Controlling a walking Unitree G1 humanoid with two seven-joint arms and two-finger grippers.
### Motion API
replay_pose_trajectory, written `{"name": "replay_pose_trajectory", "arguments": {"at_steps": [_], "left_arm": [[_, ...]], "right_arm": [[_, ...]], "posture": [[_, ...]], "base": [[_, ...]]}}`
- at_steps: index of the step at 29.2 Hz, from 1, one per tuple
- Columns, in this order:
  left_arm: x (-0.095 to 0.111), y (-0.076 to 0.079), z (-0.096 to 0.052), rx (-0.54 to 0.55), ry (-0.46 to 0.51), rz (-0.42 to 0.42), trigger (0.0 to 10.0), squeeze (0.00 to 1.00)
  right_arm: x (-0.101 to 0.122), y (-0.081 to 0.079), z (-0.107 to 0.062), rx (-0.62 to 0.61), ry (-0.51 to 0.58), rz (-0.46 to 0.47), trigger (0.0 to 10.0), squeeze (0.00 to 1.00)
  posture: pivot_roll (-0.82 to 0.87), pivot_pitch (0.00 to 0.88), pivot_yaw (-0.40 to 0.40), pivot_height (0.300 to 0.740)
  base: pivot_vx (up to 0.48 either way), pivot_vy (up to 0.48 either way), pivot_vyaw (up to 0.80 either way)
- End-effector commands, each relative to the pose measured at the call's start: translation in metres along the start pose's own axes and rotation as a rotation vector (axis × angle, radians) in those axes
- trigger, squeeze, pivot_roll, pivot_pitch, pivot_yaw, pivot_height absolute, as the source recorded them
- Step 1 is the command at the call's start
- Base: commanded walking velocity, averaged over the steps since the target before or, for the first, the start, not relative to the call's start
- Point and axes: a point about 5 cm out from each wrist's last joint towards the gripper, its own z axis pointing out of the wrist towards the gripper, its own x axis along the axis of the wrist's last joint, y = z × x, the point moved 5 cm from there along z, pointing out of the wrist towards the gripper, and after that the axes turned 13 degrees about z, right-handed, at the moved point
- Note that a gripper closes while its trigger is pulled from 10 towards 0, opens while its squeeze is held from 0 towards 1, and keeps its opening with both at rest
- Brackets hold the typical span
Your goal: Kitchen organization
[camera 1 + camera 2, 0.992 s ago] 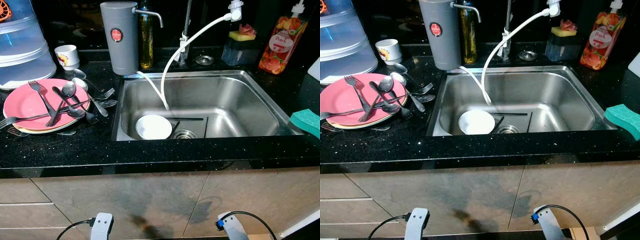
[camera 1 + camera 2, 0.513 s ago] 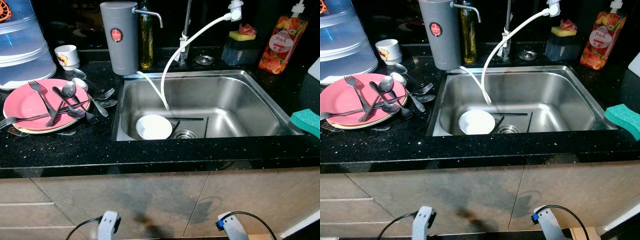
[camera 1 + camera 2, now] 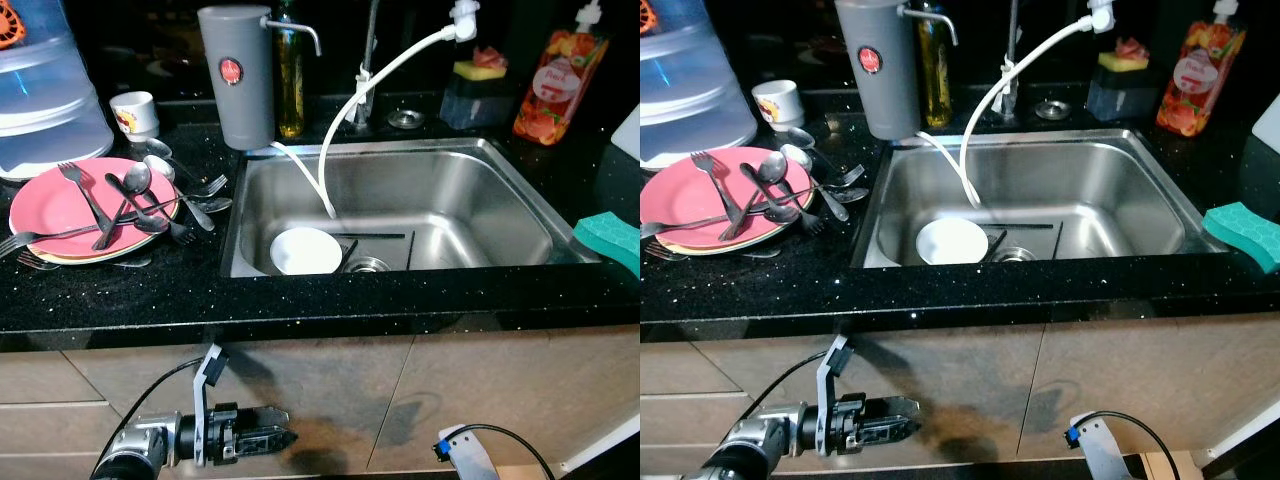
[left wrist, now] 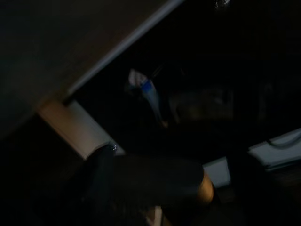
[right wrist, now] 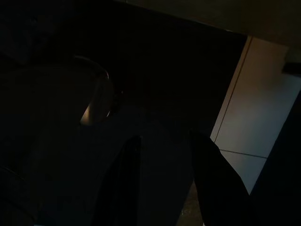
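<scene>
Far left on the counter: pink plate (image 3: 45,205) carrying forks and spoons (image 3: 130,200). Left gripper (image 3: 275,440) low before the cabinet, fingers apart, empty. Centre: steel sink (image 3: 480,200) holds a white bowl (image 3: 306,251). Right gripper (image 5: 164,183): jaws slightly apart, empty.

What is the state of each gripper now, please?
Left gripper: raised before the cabinet, fingers apart, holding nothing.
Right gripper: hanging low, fingers apart, holding nothing.

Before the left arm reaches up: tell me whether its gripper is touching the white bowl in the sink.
Apart. The left eye view shows the left gripper low before the cabinet front, well below the counter edge, while the white bowl sits inside the sink.
</scene>
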Motion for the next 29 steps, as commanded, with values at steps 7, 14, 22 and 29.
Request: {"name": "replay_pose_trajectory", "arguments": {"at_steps": [7, 14, 22, 29], "left_arm": [[0.016, 0.03, -0.003, -0.132, -0.015, 0.036, 10.0, 0.0], [0.01, 0.045, -0.01, -0.175, -0.024, -0.051, 10.0, 0.0], [0.04, 0.068, -0.012, -0.278, 0.088, -0.065, 10.0, 0.0], [0.072, 0.116, -0.005, -0.502, 0.161, -0.001, 10.0, 0.0]], "right_arm": [[0.003, -0.003, 0.001, 0.006, 0.011, 0.004, 10.0, 0.0], [0.003, -0.003, 0.001, 0.007, 0.011, 0.004, 10.0, 0.0], [0.002, -0.003, 0.0, 0.006, 0.009, 0.003, 10.0, 0.0], [0.002, -0.002, 0.0, 0.005, 0.008, 0.004, 10.0, 0.0]], "posture": [[-0.02, 0.0, 0.037, 0.74], [-0.02, 0.0, 0.035, 0.74], [-0.02, 0.0, 0.037, 0.74], [-0.02, 0.0, 0.037, 0.74]], "base": [[0.0, 0.0, 0.0], [0.0, 0.0, 0.0], [0.0, 0.0, 0.0], [0.0, 0.0, 0.0]]}}
